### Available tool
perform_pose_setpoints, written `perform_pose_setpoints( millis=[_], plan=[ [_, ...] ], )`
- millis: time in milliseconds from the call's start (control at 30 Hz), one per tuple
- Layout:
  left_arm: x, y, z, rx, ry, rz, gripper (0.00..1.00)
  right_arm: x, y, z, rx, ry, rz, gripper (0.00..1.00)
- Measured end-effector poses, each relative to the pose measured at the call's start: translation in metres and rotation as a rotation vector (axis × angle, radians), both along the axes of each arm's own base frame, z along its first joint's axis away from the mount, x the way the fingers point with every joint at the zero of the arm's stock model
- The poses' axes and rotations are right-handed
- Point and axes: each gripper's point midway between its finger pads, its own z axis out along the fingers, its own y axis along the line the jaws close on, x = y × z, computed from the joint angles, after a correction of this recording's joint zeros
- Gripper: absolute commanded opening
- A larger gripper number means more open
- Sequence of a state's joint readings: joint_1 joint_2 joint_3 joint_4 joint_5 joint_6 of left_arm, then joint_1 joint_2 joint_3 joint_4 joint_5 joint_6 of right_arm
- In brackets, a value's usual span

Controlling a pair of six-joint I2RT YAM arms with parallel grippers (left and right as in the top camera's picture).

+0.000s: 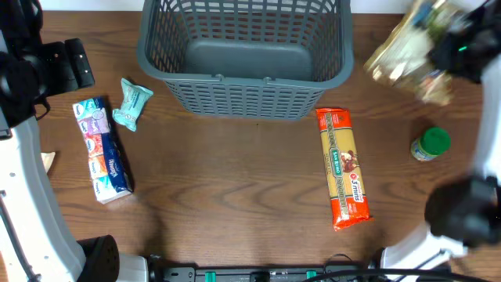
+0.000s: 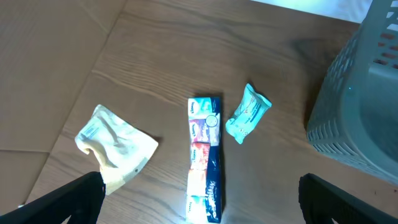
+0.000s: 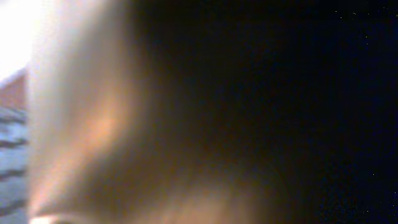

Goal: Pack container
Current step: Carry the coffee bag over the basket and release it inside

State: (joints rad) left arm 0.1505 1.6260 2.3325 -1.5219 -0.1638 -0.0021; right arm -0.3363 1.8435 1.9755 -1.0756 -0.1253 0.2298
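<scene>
Teal pkt (image 2: 247,114) btwn tissue pk (image 2: 205,158), container (image 2: 339,124)

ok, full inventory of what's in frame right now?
container: 1, dark grey, top centre, empty
pasta packet: 1, orange, right of centre
jar: 1, green lid, far right
tissue pack: 1, white and blue, left
small packet: 1, teal, left of container
crumpled packet: 1, beige, left table edge
bag: 1, pale, blurred, raised at right gripper
table: 1, brown wood
left gripper: 1, black, open, above tissue pack
right gripper: 1, black, shut on bag, top right
</scene>
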Motion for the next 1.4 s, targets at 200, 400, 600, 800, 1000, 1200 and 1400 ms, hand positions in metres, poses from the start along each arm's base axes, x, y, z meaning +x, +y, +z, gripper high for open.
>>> perform_pose_setpoints(
  millis=[200,400,600,800,1000,1200,1400],
  plan=[
    [-0.001,0.000,-0.001,-0.001,0.005,0.000,0.99,-0.045,0.025,0.144,-0.156,-0.351,-0.010,0.01],
    [-0.003,0.000,-0.002,-0.002,0.014,0.000,0.99,-0.037,0.106,0.184,-0.228,-0.506,0.309,0.01],
    [-0.003,-0.001,-0.003,-0.005,0.018,-0.002,0.99,-0.033,0.239,0.166,-0.379,-0.541,0.877,0.01],
    [-0.003,-0.003,-0.003,-0.015,0.017,-0.009,0.99,-0.039,0.326,0.177,-0.576,-0.694,1.153,0.01],
    [-0.002,-0.006,-0.004,-0.030,0.015,-0.021,0.99,-0.019,0.348,0.141,-0.666,-0.633,1.251,0.01],
    [-0.002,-0.007,-0.004,-0.033,0.015,-0.023,0.99,0.028,0.359,0.047,-0.668,-0.422,1.309,0.01],
    [-0.002,-0.008,-0.004,-0.039,0.014,-0.028,0.99,0.043,0.363,-0.040,-0.615,-0.216,1.368,0.01]
  ],
)
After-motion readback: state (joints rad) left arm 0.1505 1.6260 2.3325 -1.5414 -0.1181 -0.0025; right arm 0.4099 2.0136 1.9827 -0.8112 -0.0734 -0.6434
